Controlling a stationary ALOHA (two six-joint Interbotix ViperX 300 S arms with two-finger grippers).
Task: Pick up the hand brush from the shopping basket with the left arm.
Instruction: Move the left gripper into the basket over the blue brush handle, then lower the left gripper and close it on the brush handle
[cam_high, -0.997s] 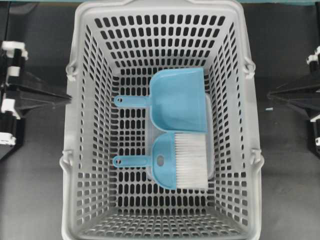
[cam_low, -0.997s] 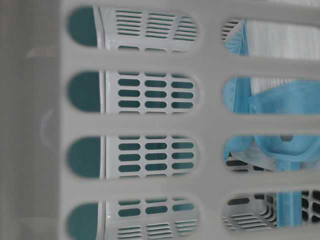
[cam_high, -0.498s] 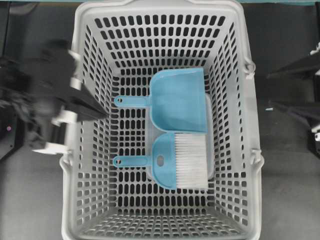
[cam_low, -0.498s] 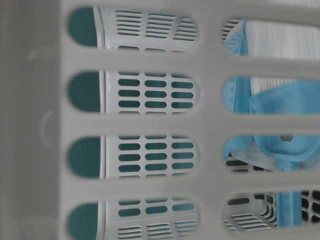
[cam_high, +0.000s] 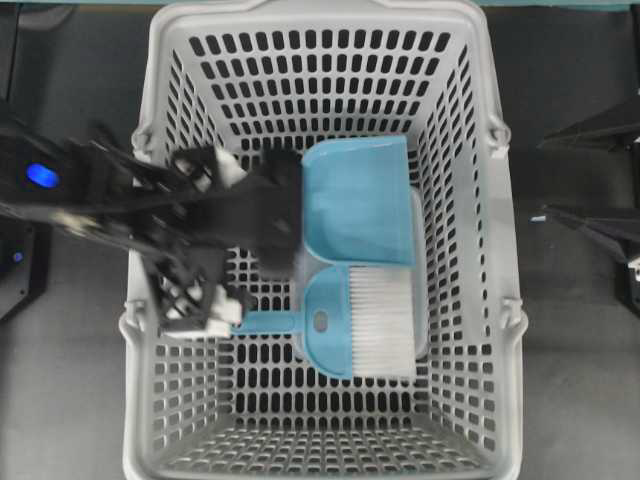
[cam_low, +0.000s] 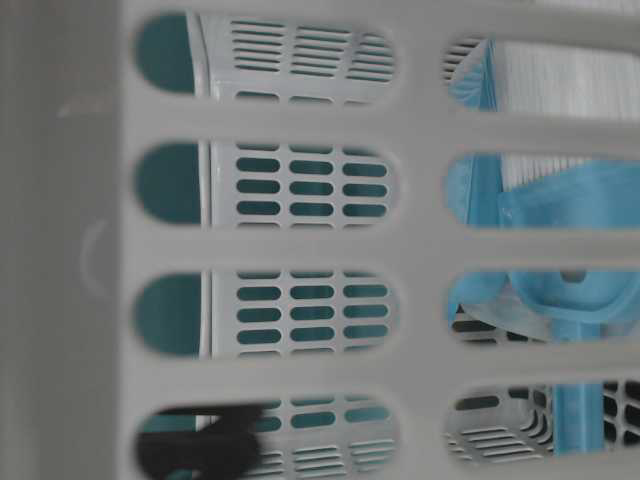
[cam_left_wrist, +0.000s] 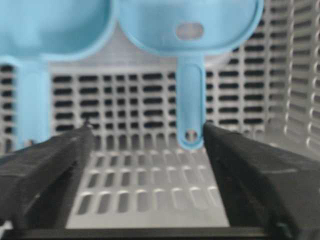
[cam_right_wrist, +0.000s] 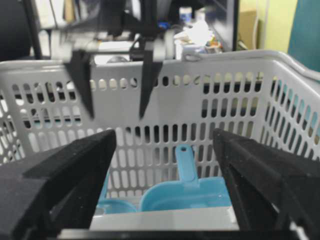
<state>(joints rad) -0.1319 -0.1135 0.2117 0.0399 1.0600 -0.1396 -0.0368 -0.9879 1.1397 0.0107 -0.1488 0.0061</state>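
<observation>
**Reaching into the basket, fingers spread**

Hovering inside the basket (cam_high: 160, 120), my left gripper (cam_left_wrist: 145, 135) has its fingers wide apart and holds nothing. Through my wrist camera I see the brush (cam_left_wrist: 190, 30) ahead, its thin handle pointing back at me, the holed end lying between my two fingertips (cam_left_wrist: 75, 142) but not touching either. The dustpan (cam_left_wrist: 50, 30) lies just beside it on my left, its handle running parallel.

From overhead, my left arm (cam_high: 110, 200) crosses the basket's left wall and is blurred. My gripper sits over the dustpan's handle and the brush's handle end. The brush (cam_high: 365, 320) rests flat on the basket floor, white bristles toward the right wall, directly below the dustpan (cam_high: 355, 200).

My right gripper (cam_right_wrist: 165, 150) waits outside the basket, fingers also spread open, empty.
</observation>
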